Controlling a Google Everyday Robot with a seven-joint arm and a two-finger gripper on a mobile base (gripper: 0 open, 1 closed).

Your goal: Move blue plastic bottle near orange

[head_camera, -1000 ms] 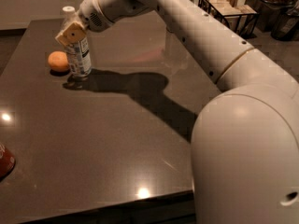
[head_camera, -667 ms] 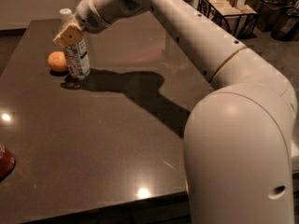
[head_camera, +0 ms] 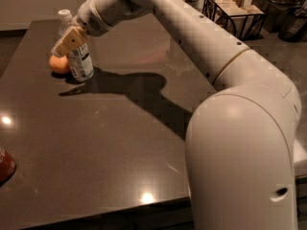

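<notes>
The blue plastic bottle (head_camera: 80, 62), clear with a white cap and a white-and-blue label, is at the table's far left. Its base rests on the dark table (head_camera: 110, 143) and its top leans slightly left. The orange (head_camera: 57, 64) lies right beside it on the left, touching or nearly touching. My gripper (head_camera: 70, 40) reaches in from the right and is open around the bottle's upper body. One tan finger crosses in front of the bottle just below the neck.
A red object (head_camera: 5, 166) sits at the left picture edge near the table's front. A wire basket (head_camera: 234, 12) with boxes stands beyond the table's back right. My arm spans the table's right side. The table's front edge runs along the bottom.
</notes>
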